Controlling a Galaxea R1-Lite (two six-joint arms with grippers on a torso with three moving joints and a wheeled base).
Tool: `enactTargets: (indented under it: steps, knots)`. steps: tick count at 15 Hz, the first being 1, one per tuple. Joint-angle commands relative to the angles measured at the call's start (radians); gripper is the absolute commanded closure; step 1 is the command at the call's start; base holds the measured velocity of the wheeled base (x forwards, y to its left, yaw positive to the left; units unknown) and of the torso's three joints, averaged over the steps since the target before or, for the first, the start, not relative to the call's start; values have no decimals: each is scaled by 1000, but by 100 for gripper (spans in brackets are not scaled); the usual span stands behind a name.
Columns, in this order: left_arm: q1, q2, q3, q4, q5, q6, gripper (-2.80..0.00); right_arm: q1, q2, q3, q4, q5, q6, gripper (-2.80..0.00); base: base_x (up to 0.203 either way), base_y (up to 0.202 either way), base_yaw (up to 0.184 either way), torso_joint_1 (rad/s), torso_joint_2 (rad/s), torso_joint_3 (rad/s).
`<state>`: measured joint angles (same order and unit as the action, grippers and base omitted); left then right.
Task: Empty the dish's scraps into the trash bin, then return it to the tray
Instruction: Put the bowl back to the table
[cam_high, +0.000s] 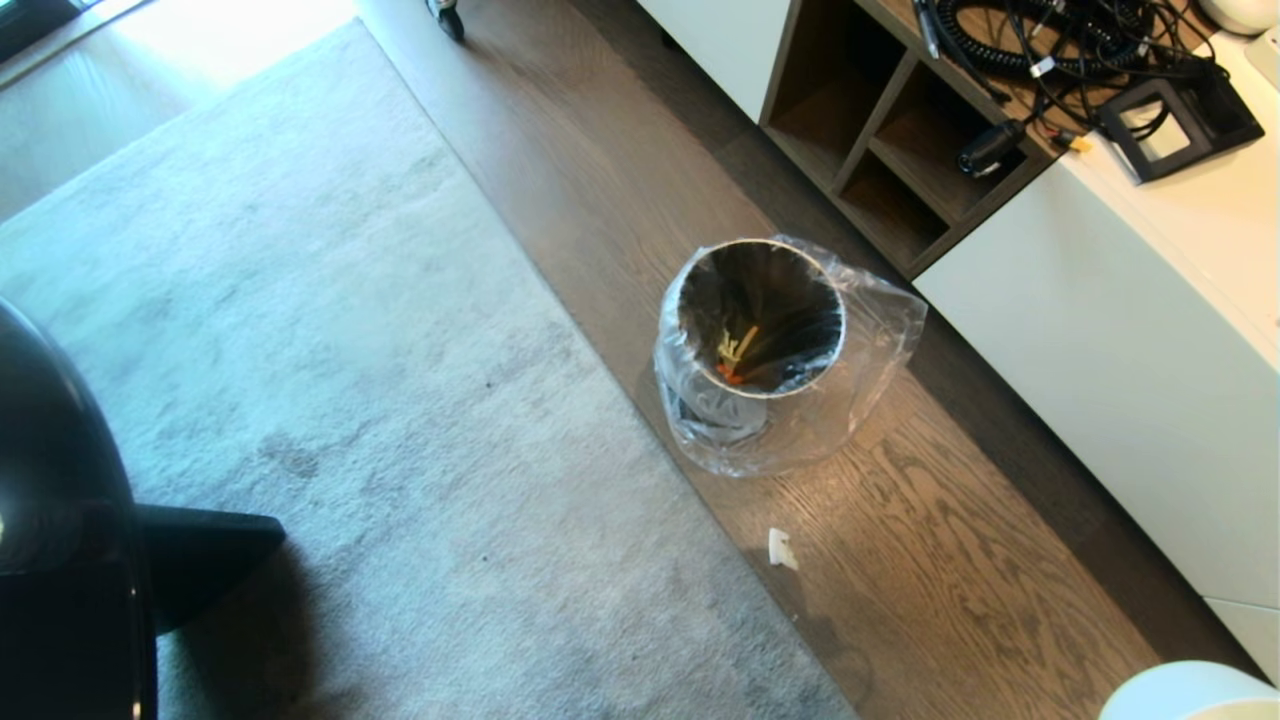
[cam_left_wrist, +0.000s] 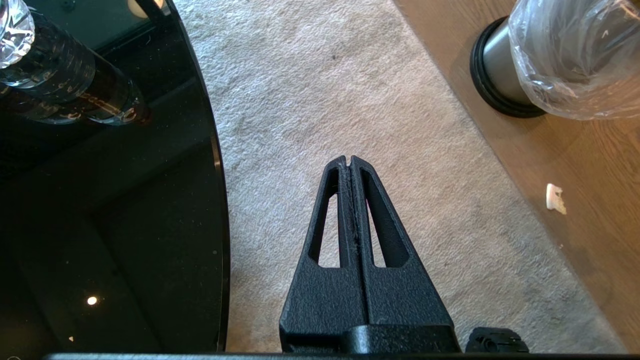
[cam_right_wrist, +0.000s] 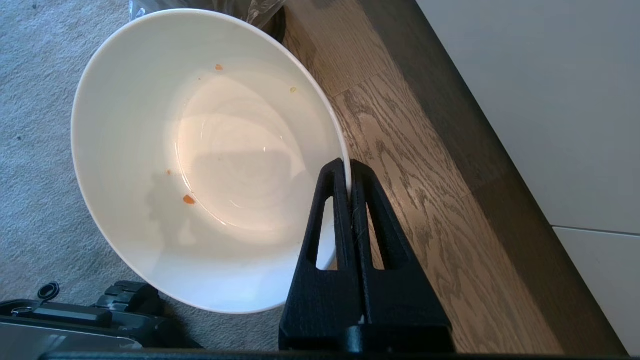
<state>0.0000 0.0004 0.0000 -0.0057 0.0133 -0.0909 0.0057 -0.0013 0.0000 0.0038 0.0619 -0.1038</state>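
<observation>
My right gripper (cam_right_wrist: 349, 165) is shut on the rim of the dish (cam_right_wrist: 200, 165), a deep white bowl held over the carpet and floor; only a few tiny orange and yellow crumbs cling inside. Its edge shows at the head view's lower right corner (cam_high: 1190, 695). The trash bin (cam_high: 762, 318) stands on the wood floor, lined with a clear plastic bag, with yellow and orange scraps (cam_high: 735, 355) at its bottom. In the left wrist view the trash bin (cam_left_wrist: 505, 65) shows from the side. My left gripper (cam_left_wrist: 349, 161) hangs shut and empty over the carpet. The tray is out of view.
A glossy black round table (cam_high: 60, 520) sits at the left, with a bottle (cam_left_wrist: 65, 80) on it. A white cabinet (cam_high: 1100, 330) with open shelves and cables stands right of the bin. A small white scrap (cam_high: 782, 548) lies on the floor.
</observation>
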Motion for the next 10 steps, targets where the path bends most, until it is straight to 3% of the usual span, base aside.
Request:
enactTargets:
  steps: [1, 10]
  knots:
    - [0, 0, 0, 0, 0, -1, 0, 0, 3, 0, 0, 1, 0, 0, 0, 0, 0, 0, 0, 0]
    - [0, 0, 0, 0, 0, -1, 0, 0, 3, 0, 0, 1, 0, 0, 0, 0, 0, 0, 0, 0]
